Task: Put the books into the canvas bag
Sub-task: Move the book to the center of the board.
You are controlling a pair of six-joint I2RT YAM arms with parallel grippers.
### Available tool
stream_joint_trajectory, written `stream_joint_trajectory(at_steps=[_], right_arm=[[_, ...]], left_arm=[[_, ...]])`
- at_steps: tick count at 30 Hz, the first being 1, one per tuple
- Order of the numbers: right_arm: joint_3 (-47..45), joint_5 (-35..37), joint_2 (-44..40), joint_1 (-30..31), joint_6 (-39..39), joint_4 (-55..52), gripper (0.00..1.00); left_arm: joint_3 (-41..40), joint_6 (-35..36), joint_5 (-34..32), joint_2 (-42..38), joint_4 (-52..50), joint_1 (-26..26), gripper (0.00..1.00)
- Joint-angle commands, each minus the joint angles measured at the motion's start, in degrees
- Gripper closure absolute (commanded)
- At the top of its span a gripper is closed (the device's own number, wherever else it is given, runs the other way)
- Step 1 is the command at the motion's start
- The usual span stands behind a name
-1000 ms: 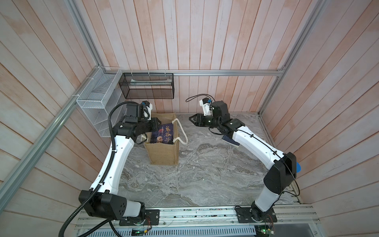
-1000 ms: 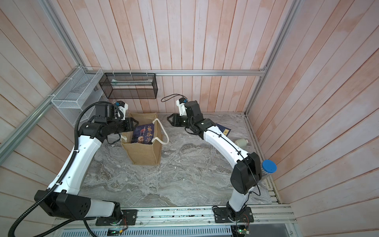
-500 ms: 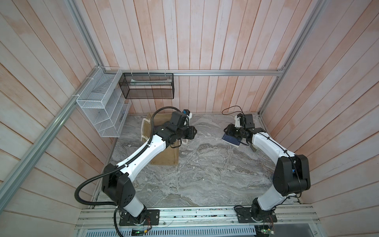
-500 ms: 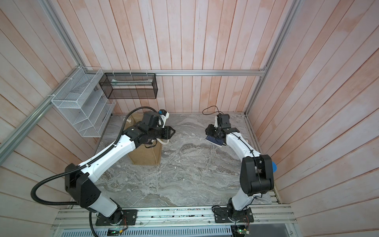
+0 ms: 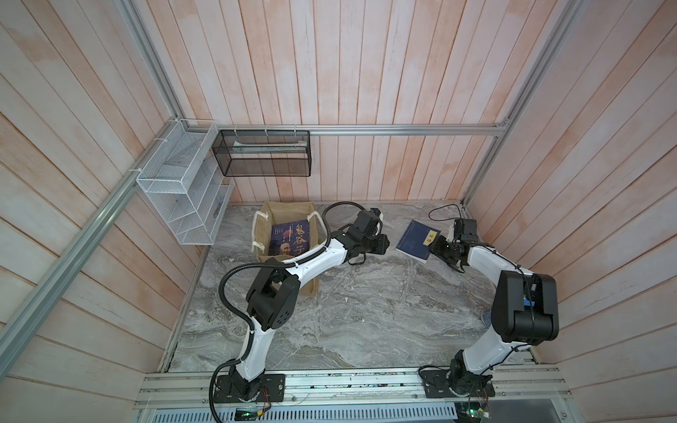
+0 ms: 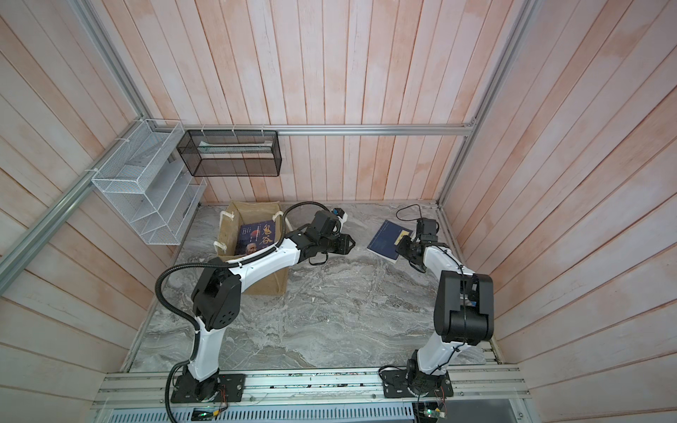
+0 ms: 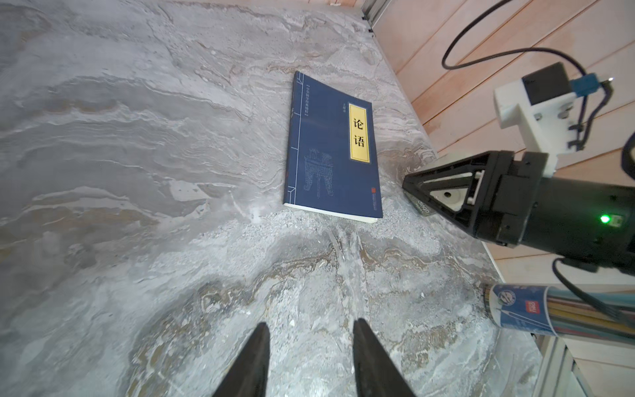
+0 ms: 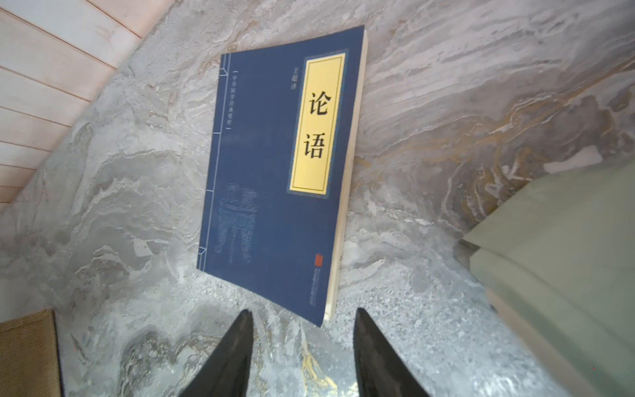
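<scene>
A navy book with a yellow title label (image 5: pixel 417 241) (image 6: pixel 387 240) lies flat on the marble table near the back right. My right gripper (image 8: pixel 302 311) (image 5: pixel 433 248) is open and empty, its fingertips just short of the book's (image 8: pixel 275 178) near corner. My left gripper (image 7: pixel 311 323) (image 5: pixel 385 243) is open and empty, low over bare marble a short way from the book (image 7: pixel 330 151). The tan canvas bag (image 5: pixel 289 207) (image 6: pixel 256 207) stands at the back left with a dark portrait-cover book (image 5: pixel 293 238) inside. My left forearm crosses over its front edge.
A white wire basket (image 5: pixel 183 194) and a black mesh basket (image 5: pixel 263 154) hang on the walls above the bag. A blue-labelled tube of pencils (image 7: pixel 522 309) lies by the right wall. A blurred grey-green shape (image 8: pixel 567 257) fills one side of the right wrist view.
My left arm has swung from the bag's far side across it toward the navy book. My right arm has drawn back to the book's right side, and its jaws have opened a little wider.
</scene>
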Motion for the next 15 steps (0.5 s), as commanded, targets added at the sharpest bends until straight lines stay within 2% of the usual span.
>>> stream_joint_trajectory(at_steps=[1,11,15], right_arm=[[0.81,-0.73,2.74,-0.3,-1.03,1.03,0.51],[3.82,-3.06,7.86,-0.41,-0.88,0.61,0.52],[3.74,-5.18,7.61,-0.4,0.0,1.41,0.54]], left_arm=[[4.25,-1.1,1.49,3.93,2.91,-0.17,0.57],[9.18,-2.28,2.44,13.49,7.75,-0.31,0.57],[16.37,-4.83,4.2,19.94,5.27,-0.31,0.57]])
